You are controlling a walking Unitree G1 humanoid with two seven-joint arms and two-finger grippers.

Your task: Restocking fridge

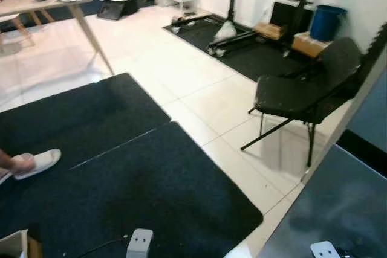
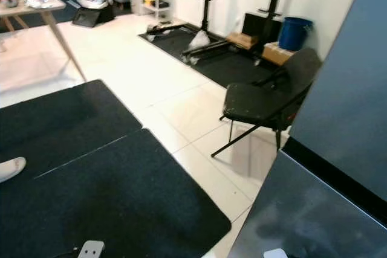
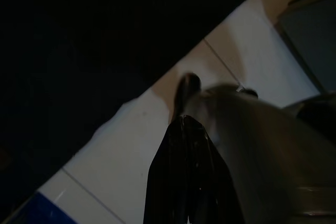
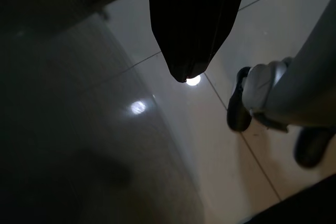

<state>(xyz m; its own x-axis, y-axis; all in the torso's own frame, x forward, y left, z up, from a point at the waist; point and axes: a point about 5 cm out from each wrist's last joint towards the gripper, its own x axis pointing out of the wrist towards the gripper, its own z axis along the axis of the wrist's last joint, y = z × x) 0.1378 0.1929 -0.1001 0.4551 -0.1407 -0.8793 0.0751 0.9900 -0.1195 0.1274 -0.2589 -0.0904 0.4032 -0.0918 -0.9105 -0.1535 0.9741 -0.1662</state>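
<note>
both arms hang idle at the robot's sides. the left gripper [image 3: 184,145] points down over pale tile at the edge of a dark mat, its fingers pressed together and holding nothing. the right gripper [image 4: 190,51] hangs over glossy tile, fingers also closed to a single tip and empty, with the robot's own feet close beneath.

just at the robot's right stands the fridge [image 2: 338,119], a tall dark grey panel with a black seam across it, its front smooth and a little reflective. no handle can be made out, and no food or bottles to stock are visible, so how the goods will handle cannot be judged. the door itself looks heavy, stiff and slick; a grip would likely be best at its edge or a recessed lip, where the fingers can hook rather than slide.

ahead lies the black mat [image 1: 121,173], with a person's slippered foot [image 1: 33,162] on its left edge. farther off stands a black chair [image 1: 302,92], then a blue bin [image 1: 326,22] by the wall.
</note>
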